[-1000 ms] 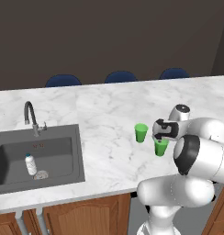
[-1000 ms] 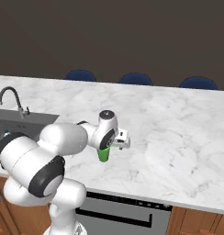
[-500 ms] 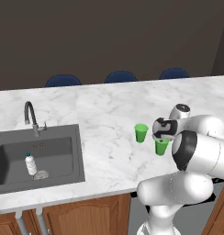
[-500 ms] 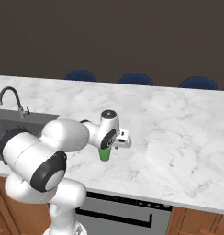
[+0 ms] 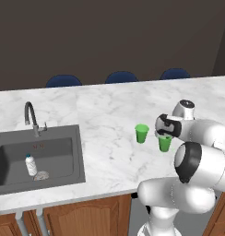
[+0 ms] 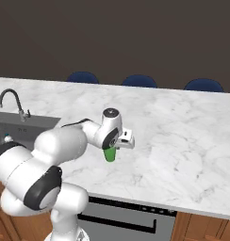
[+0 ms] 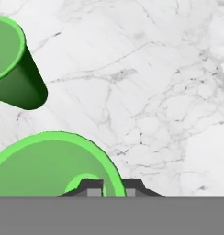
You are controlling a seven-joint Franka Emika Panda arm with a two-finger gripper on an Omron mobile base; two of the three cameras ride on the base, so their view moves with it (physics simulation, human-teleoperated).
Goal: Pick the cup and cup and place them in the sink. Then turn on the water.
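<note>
under hand [image 7: 113,186], near cup [image 7: 54,167] rim pinched, base hidden.

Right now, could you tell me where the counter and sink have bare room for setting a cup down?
Bare marble lies between the sink and the free cup, and along the chairs' side. The basin's right half is free; the white bottle crowds its left. Around the claw, shut on the held cup's rim, it is mostly bare, with only the free cup near.
</note>
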